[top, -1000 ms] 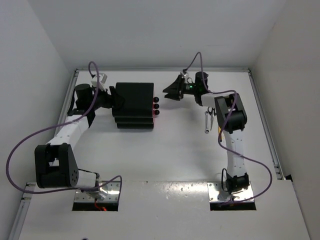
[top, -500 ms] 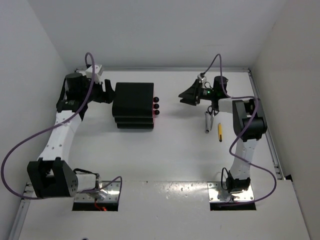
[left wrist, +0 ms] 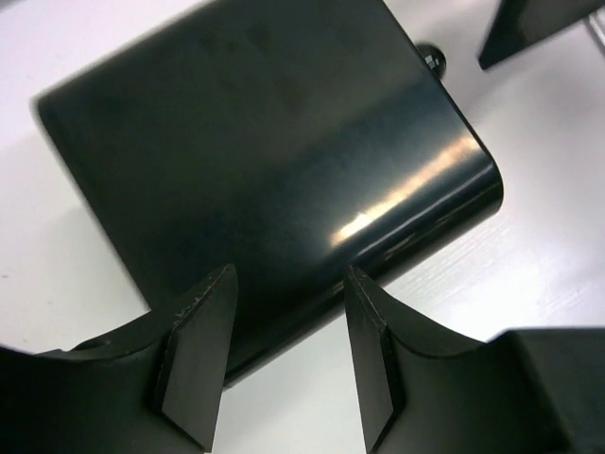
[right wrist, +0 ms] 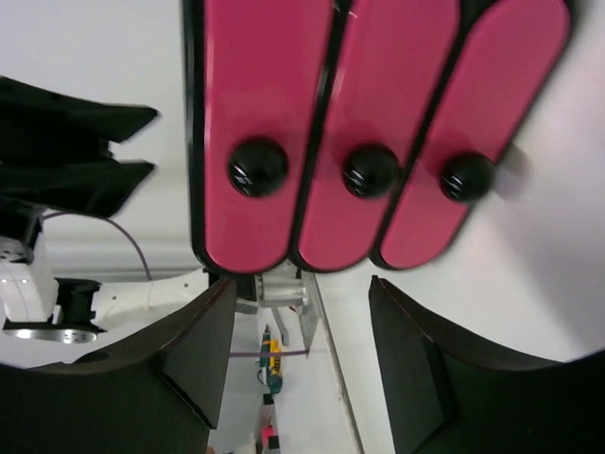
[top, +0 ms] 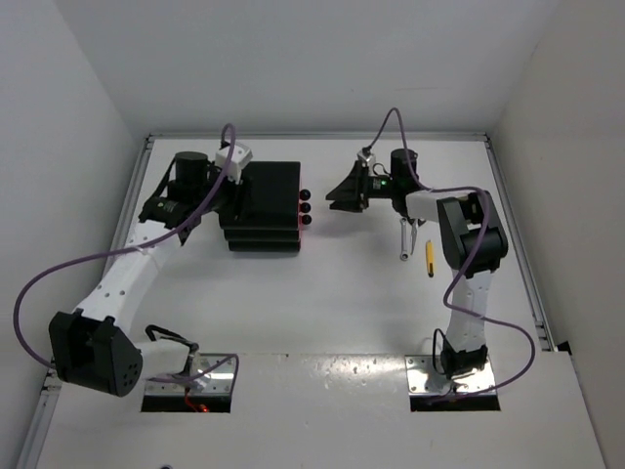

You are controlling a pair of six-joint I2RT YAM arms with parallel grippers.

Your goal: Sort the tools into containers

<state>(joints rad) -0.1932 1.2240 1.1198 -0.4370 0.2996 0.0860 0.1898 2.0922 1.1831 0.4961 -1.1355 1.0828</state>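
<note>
The black drawer unit (top: 266, 210) stands at the back left of the table, its three magenta-pink containers (right wrist: 255, 123) shut, with round black knobs (right wrist: 371, 170) facing right. My left gripper (top: 237, 188) hovers over the unit's left top edge (left wrist: 265, 142), open (left wrist: 288, 284) with nothing between its fingers. My right gripper (top: 335, 193) is just right of the knobs and points at them, open (right wrist: 302, 293) and empty. Three tools lie under the right arm: a thin silver wrench (top: 404, 239), a silver plier-like tool and a yellow cutter (top: 429, 257).
A raised rail (top: 513, 230) runs along the table's back and sides, with white walls close behind. Purple cables (top: 59, 269) loop from both arms. The arm bases (top: 459, 366) sit at the near edge.
My left arm has swung right, from beside the drawer unit to over its left top edge. My right gripper has moved left, closer to the knobs.
</note>
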